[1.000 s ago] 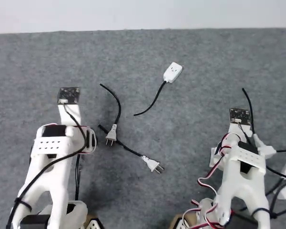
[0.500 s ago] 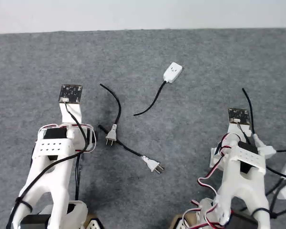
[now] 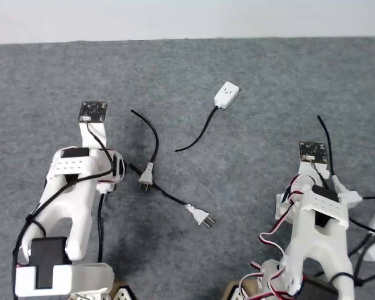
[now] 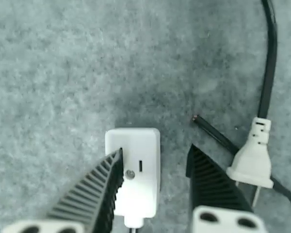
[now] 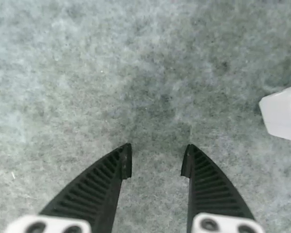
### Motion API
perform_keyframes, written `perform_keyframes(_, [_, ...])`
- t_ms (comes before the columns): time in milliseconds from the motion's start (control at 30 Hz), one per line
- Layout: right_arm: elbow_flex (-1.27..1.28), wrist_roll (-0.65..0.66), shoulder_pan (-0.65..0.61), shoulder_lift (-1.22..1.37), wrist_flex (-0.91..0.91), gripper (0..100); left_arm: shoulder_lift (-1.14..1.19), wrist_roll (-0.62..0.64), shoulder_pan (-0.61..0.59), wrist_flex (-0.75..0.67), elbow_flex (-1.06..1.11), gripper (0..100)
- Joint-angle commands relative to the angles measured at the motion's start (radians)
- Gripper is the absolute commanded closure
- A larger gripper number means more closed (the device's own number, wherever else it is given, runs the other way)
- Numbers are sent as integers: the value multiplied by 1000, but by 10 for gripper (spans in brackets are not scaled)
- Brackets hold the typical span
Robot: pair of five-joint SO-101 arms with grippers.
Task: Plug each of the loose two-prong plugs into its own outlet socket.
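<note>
— Where to find the left gripper (image 4: 155,151)?
— Over the left half of the grey tabletop (image 3: 269,69), toward the near edge; hangs with fingers (image 4: 94,189) spread apart, clamped on nothing; straddles a white outlet socket (image 4: 133,174) lying flat, with one fingertip overlapping the socket's face and the other just beside its flank; cannot tell whether touching.
— And the loose plugs?
— Spot a white two-prong plug (image 3: 146,177) on a black cord (image 3: 151,134) just right of the left arm (image 3: 72,187), near the tabletop's middle, prongs toward the near edge; lies just beside one finger of the left gripper, apart from the socket; spot a second plug (image 3: 200,216) nearer the near edge, prongs toward the right edge, on a second cord (image 3: 169,195) crossing under or over the first plug's prongs; cannot tell which.
— Any other socket?
— Yes; see a second outlet socket (image 3: 226,94), white, toward the far edge and right of middle, with no plug in it; trails a short cord (image 3: 200,131) curling back toward the middle; sits well apart from both plugs.
— And the right gripper (image 5: 157,146)?
— Right of middle, nearer the near edge than the far edge, at the tip of the right arm (image 3: 315,219); fingers apart, holding nothing, above bare grey surface; shows a white block (image 5: 283,112) off to one side, cut by the frame, too little of it to name.
</note>
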Motion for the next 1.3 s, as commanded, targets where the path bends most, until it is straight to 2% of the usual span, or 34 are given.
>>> perform_keyframes(0, [-11, 11, 8, -36, -8, 833, 31, -12, -3, 2, -33, 794])
perform_keyframes(133, [-11, 11, 8, -36, -10, 833, 9, -12, -11, -3, 2, 794])
perform_keyframes(300, [-11, 11, 8, -36, -10, 833, -15, -21, -126, -5, 19, 794])
perform_keyframes(467, [-11, 11, 7, -36, -10, 833, -14, -140, -259, -5, 18, 794])
perform_keyframes(667, [-11, 11, 7, -36, -8, 833, -25, -210, -368, -6, 12, 794])
perform_keyframes(1067, [-11, 11, 7, -36, -8, 833, -35, -265, -416, 0, -36, 786])
perform_keyframes(1133, [-11, 11, 7, -36, -8, 833, -71, -298, -416, 2, -22, 744])
perform_keyframes(1267, [-11, 11, 7, -36, -10, 833, -167, -267, -417, 2, 24, 679])
